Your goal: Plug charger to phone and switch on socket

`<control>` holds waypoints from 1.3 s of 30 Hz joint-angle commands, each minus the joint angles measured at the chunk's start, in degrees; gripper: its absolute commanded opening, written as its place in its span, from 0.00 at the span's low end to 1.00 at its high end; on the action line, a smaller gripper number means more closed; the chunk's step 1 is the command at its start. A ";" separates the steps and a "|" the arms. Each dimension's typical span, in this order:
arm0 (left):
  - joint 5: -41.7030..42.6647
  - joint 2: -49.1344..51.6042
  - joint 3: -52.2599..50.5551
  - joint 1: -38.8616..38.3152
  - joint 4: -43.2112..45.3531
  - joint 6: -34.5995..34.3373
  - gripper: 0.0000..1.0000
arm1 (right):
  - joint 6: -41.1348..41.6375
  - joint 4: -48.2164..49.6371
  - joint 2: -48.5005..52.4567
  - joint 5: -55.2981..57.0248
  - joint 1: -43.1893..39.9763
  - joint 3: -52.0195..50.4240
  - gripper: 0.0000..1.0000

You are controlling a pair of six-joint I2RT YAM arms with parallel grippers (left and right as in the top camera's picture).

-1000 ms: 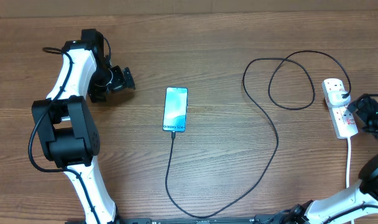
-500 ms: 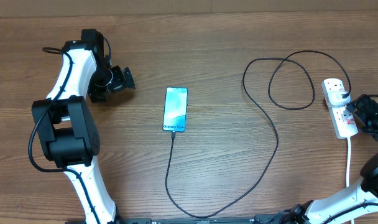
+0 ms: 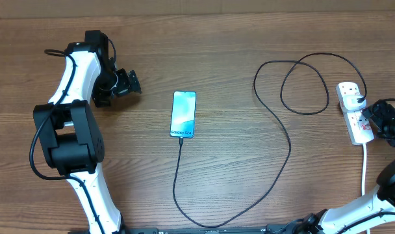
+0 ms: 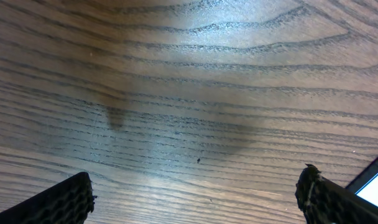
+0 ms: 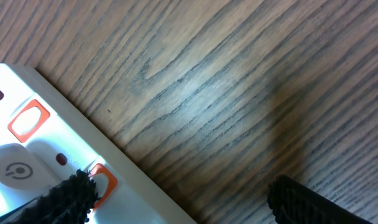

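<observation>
The phone (image 3: 183, 114) lies screen up and lit at the table's middle. The charger (image 3: 290, 144) cable's tip sits in the phone's near end, and the cable loops wide to the right up to its white plug (image 3: 358, 99) in the white socket (image 3: 361, 133). My right gripper (image 3: 377, 121) stands open at the socket's right edge. In the right wrist view one of the fingertips (image 5: 66, 198) lies over an orange-red switch (image 5: 104, 179) of the socket (image 5: 27, 163); the right gripper (image 5: 183, 200) holds nothing. My left gripper (image 3: 124, 83) is open over bare wood, left of the phone (image 4: 374, 185).
The socket's white lead (image 3: 365, 170) runs toward the near edge beside the right arm. A second orange-red switch (image 5: 27, 119) shows further along the strip. The left arm's black base (image 3: 149, 229) stands at the near left.
The right gripper has edged slightly onto the socket. The left arm, phone and cable have not moved.
</observation>
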 commanded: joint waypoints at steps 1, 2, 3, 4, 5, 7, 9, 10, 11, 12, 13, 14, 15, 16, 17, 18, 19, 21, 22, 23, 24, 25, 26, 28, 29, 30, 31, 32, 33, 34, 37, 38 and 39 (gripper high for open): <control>-0.61 0.44 1.14 -0.33 0.04 -0.57 0.99 | -1.60 -2.95 1.57 0.33 0.59 0.31 0.90; -0.61 0.44 1.14 -0.33 0.04 -0.57 1.00 | -1.62 -3.65 1.57 -0.26 0.59 1.09 0.90; -0.61 0.44 1.14 -0.33 0.04 -0.57 1.00 | -1.88 -4.39 1.57 -1.44 0.59 1.95 0.91; -0.61 0.44 1.14 -0.33 0.04 -0.57 1.00 | -2.23 -4.98 1.57 -2.60 0.59 2.62 0.91; -0.61 0.44 1.14 -0.33 0.04 -0.57 1.00 | -2.45 -5.62 1.57 -3.69 0.59 3.30 0.91; -0.61 0.44 1.14 -0.33 0.04 -0.57 1.00 | -2.43 -6.21 1.57 -3.72 0.59 3.72 0.91; -0.61 0.44 1.14 -0.33 0.04 -0.55 1.00 | -2.43 -6.27 1.62 -2.12 0.59 3.65 0.91; -0.61 0.44 1.14 -0.33 0.04 -0.57 1.00 | -2.40 -6.21 1.62 -1.53 0.59 3.63 0.91; -0.61 0.44 1.14 -0.33 0.04 -0.57 1.00 | -2.40 -5.92 1.62 -1.05 0.59 3.65 0.91; -0.61 0.44 1.14 -0.33 0.04 -0.57 1.00 | -2.40 -5.55 1.62 -1.05 0.59 3.65 0.91; -0.61 0.44 1.14 -0.33 0.04 -0.57 1.00 | -2.38 -5.38 1.60 -1.05 0.59 3.69 0.91; -0.61 0.44 1.14 -0.33 0.04 -0.55 1.00 | -2.36 -5.42 1.55 -0.79 0.50 3.91 0.91; -0.61 0.44 1.14 -0.33 0.04 -0.57 1.00 | -2.27 -5.92 1.40 -0.09 0.31 4.39 0.91; -0.61 0.44 1.14 -0.33 0.04 -0.57 1.00 | -1.70 -6.56 1.14 1.42 0.11 5.09 0.91; -0.61 0.44 1.14 -0.33 0.04 -0.57 1.00 | -1.20 -7.17 0.76 2.91 -0.13 5.86 0.91; -0.61 0.44 1.14 -0.33 0.04 -0.57 1.00 | -1.07 -7.61 0.35 3.45 -0.33 6.51 0.91; -0.61 0.44 1.14 -0.33 0.04 -0.57 1.00 | -1.05 -7.85 -0.11 3.45 -0.52 7.13 0.91; -0.61 0.44 1.14 -0.33 0.04 -0.55 1.00 | -0.63 -7.96 -1.09 3.43 -0.81 8.07 0.91; -0.68 0.44 1.14 -0.33 0.04 -0.55 1.00 | -0.63 -7.72 -1.60 3.43 -0.81 8.48 0.91; -0.81 0.44 1.14 -0.33 0.04 -0.57 1.00 | -0.63 -7.39 -1.64 3.43 -0.81 8.57 0.91; -0.79 0.44 1.14 -0.33 0.04 -0.57 1.00 | -0.63 -7.13 -1.64 3.43 -0.81 8.57 0.91; -0.79 0.44 1.14 -0.33 0.04 -0.55 1.00 | -0.61 -6.93 -1.53 3.45 -0.81 8.57 0.91; -0.79 0.44 1.14 -0.33 0.04 -0.57 1.00 | -0.50 -6.84 -1.51 3.45 -0.81 8.57 0.92; -0.79 0.44 1.14 -0.33 0.04 -0.57 1.00 | 0.07 -6.73 -1.51 3.45 -0.81 8.57 0.92; -0.81 0.44 1.14 -0.33 0.04 -0.57 1.00 | 0.24 -6.73 -1.51 3.43 -0.81 8.57 0.91; -0.79 0.44 1.14 -0.35 0.04 -0.57 1.00 | 0.24 -6.78 -1.51 3.41 -0.81 8.52 0.92; -0.79 0.44 1.14 -0.37 0.04 -0.57 1.00 | 0.22 -6.93 -1.51 3.41 -0.79 8.44 0.92; -0.79 0.44 1.14 -0.37 0.04 -0.57 1.00 | 0.22 -6.93 -1.51 3.39 -0.63 8.22 0.92; -0.79 0.44 1.14 -0.37 0.04 -0.57 1.00 | 0.22 -6.91 -1.51 3.19 -0.48 7.93 0.92; -0.79 0.44 1.14 -0.37 0.04 -0.57 1.00 | 0.22 -6.97 -1.44 3.19 -0.37 7.76 0.92; -0.79 0.44 1.14 -0.37 0.04 -0.57 0.99 | 0.20 -7.48 -0.96 3.19 0.09 7.74 0.91; -0.79 0.44 1.14 -0.37 0.07 -0.55 1.00 | 0.20 -7.54 -0.90 3.19 0.31 7.74 0.91; -0.81 0.44 1.14 -0.37 0.04 -0.55 1.00 | 0.17 -7.58 -0.87 3.19 0.50 7.74 0.92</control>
